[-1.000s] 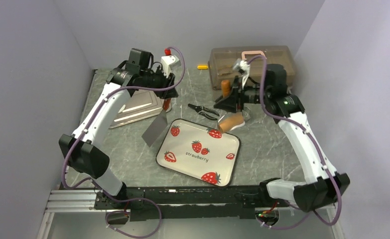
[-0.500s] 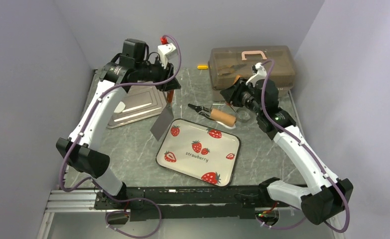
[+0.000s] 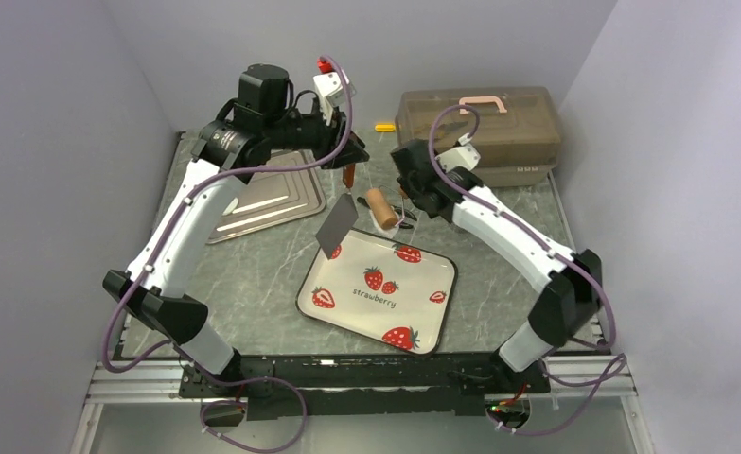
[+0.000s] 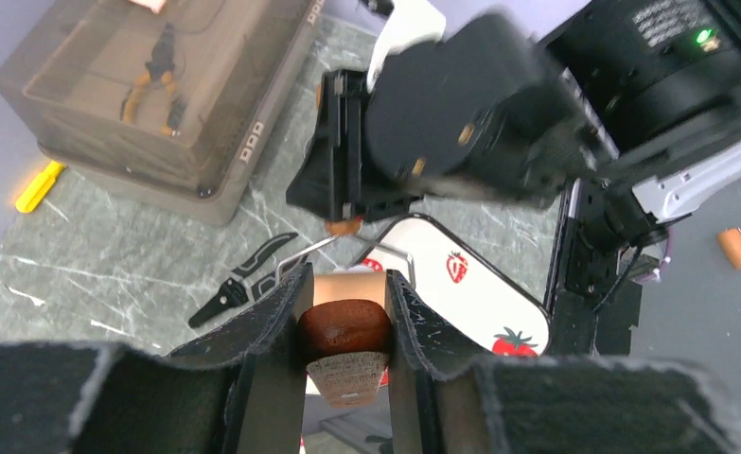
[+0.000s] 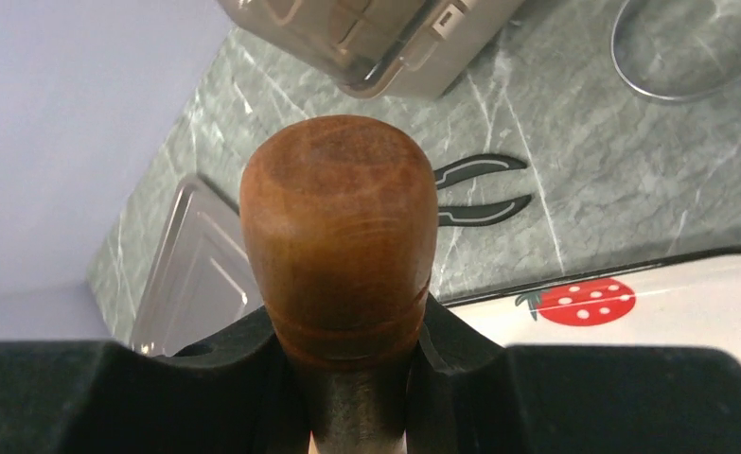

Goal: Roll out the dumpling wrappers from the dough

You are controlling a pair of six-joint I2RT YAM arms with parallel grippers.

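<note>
Left fingers [image 4: 270,345] clamp one scraper [image 3: 337,228]; right fingers [image 5: 238,364] clamp one roller [image 5: 338,218]; one plate [image 3: 434,305]

The plate [image 3: 425,284] lies mid-table [image 3: 253,284]; the tray [image 3: 262,203] sits at ten o'clock from it, the box [image 3: 485,128] at one o'clock.

Right tool [image 5: 351,364] swung roller [image 3: 379,207] left, toward scraper [image 3: 337,228]

Your white plate [image 3: 425,312] carries red strawberries on a grey, white-veined bench [image 3: 253,274]. At its 12 o'clock sits a brown wooden roller [image 3: 379,207], and at 11 a grey-bladed scraper [image 3: 337,227]. The left gripper [image 4: 344,326] jaws are black. At 1 is a smoky-brown box [image 3: 480,128] with a pink handle.
</note>
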